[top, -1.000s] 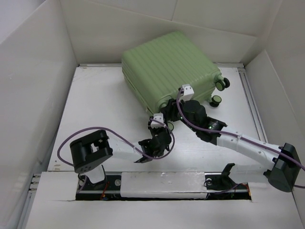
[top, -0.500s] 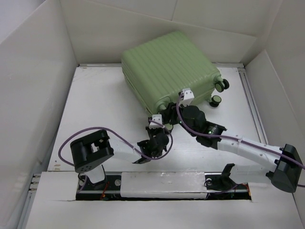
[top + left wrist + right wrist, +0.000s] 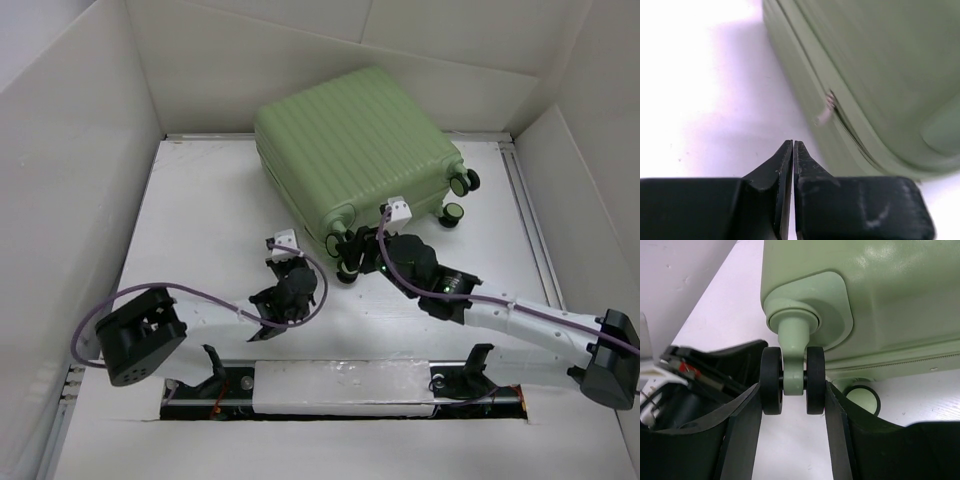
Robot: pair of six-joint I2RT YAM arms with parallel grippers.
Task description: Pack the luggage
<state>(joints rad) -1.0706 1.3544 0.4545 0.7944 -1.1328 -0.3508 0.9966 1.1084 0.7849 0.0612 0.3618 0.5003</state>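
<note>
Luggage [image 3: 355,150] flat on table [image 3: 200,220]: right hand [image 3: 794,390] clamped on its 6 o'clock caster wheel [image 3: 794,380], likely to pivot the case; left hand [image 3: 792,147] at 7 o'clock, pressed together, empty.

Right claw [image 3: 793,390] clamps 1 caster wheel [image 3: 815,386] of luggage [image 3: 880,290].

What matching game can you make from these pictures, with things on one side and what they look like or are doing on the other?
Things:
1. left claw
2. right claw
3. suitcase
4. zipper pull

States:
A. pale green and ribbed
B. squeezing a black caster wheel
C. shut, holding nothing
D. small and silvery, on the suitcase's seam

Pairs: 1-C, 2-B, 3-A, 4-D
</note>
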